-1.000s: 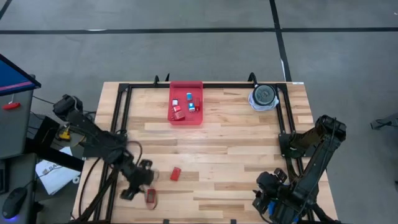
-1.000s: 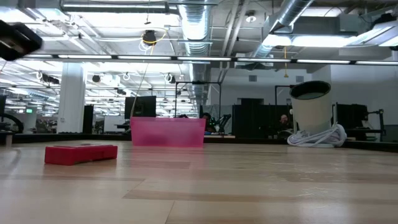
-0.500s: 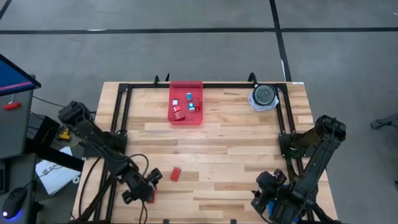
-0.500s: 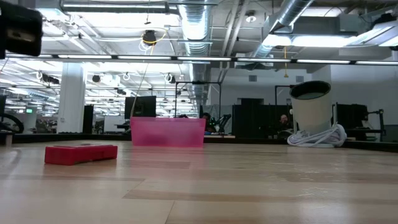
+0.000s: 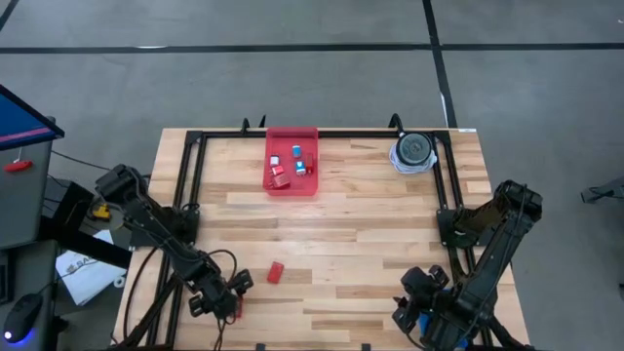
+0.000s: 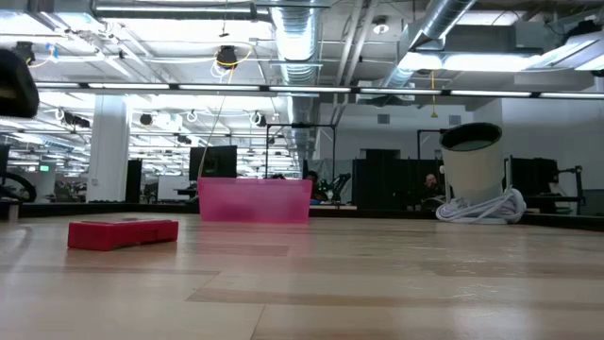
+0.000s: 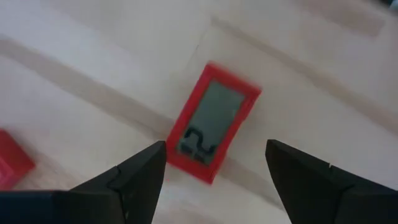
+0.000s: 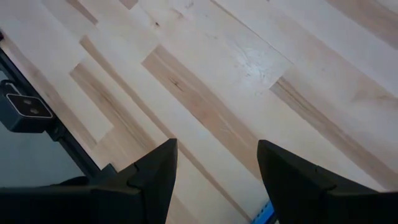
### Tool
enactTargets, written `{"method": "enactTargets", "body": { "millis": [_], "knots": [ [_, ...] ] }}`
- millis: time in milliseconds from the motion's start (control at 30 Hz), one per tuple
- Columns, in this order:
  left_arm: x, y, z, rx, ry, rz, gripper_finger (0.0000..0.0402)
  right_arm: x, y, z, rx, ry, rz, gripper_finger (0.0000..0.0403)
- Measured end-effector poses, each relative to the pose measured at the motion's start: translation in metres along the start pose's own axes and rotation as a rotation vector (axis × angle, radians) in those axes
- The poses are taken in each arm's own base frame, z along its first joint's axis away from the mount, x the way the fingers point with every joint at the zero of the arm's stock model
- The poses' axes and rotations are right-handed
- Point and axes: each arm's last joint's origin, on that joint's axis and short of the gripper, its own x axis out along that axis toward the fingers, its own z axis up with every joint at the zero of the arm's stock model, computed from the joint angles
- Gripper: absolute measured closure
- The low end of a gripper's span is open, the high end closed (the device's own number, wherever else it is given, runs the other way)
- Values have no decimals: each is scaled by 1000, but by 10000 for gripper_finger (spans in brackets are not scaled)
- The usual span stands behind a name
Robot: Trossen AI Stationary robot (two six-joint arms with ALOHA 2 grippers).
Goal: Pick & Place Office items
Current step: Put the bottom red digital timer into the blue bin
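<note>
While L gripper point(image 7: 214, 171) gapes over red-framed item point(image 7: 211, 132), red block point(image 5: 275, 272) sits beside.

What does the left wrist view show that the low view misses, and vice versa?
Only the left wrist view: the left gripper, open above a red-framed item with a grey face lying flat on the table. Only the low view: the pink-red tray, the round grey-and-white object, the room behind. Both: a plain red block on the wood.
</note>
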Motion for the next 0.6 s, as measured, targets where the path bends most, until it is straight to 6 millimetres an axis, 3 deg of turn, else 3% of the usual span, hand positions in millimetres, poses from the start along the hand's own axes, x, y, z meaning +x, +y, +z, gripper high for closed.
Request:
{"method": "enactTargets", "body": {
  "millis": [600],
  "knots": [
    [7,6,-3,13,-72,71,132,2,0,5,27,-5,-17,188]
  ]
}}
